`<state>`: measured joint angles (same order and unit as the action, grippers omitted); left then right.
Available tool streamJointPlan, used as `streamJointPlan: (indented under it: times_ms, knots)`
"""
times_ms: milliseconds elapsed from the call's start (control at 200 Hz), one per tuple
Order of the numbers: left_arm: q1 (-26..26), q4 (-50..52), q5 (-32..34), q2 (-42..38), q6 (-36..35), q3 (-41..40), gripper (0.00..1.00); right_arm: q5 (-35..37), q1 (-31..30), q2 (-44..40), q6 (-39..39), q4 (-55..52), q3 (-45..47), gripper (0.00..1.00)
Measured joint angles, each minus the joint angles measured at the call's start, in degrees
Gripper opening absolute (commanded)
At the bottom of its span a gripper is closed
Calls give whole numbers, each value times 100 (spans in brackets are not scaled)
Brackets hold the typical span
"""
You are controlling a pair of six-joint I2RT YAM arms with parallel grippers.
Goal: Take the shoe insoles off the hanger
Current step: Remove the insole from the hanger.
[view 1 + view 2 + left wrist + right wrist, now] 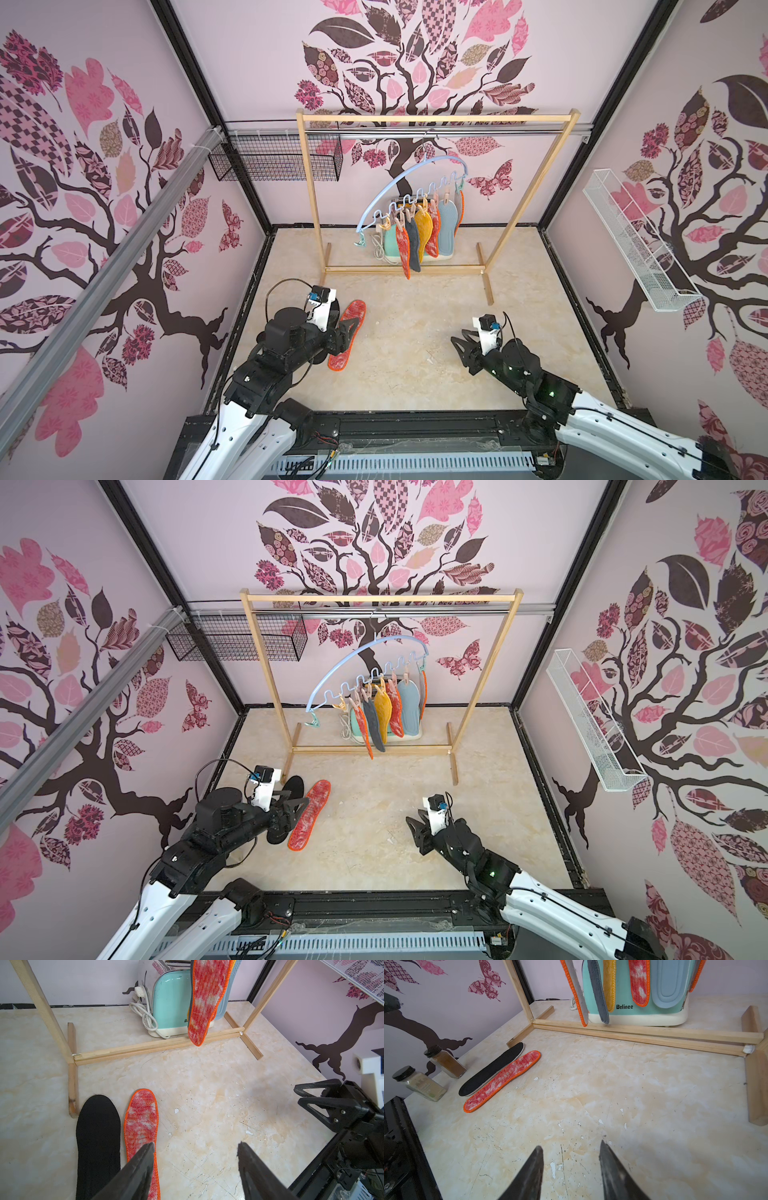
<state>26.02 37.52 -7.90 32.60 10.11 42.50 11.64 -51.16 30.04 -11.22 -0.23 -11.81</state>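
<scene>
**A:** Where are my hands?

**B:** My left hand (196,1147) is spread wide, empty. My right hand (571,1147) is spread too, empty, low over the bench (654,1095).

**A:** And the insoles?

**B:** A black insole (97,1136) and a red insole (141,1122) lie flat by my left hand. The hanging insoles (448,228) are far off, pegged to the blue hanger (436,159).

**A:** Hard to grab?

**B:** I think they're light and bendy. I'd pinch one just under its peg (446,194).

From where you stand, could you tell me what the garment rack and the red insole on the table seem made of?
The garment rack: pale, unfinished-looking wood, with visible grain and square bars. The red insole: probably fuzzy woven or felted fabric, matte, with orange stitched edging.
</scene>
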Motion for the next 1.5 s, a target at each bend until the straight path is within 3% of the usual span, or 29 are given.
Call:
streamJointPlan:
  times_ms: [545, 1060, 1271, 1501]
  knots:
    - [7, 162, 120, 177, -2, 2, 67, 127, 0, 308, -33, 66, 55, 49]
    - [17, 160, -20, 286, -4, 2, 67, 142, 2, -127, -26, 103, 149, 49]
    - [17, 160, -162, 496, -9, 2, 67, 146, 2, 1213, 55, 455, -210, 51]
    - [17, 155, -286, 487, -11, 2, 67, -417, 509, 3912, 164, 955, -2201, 53]
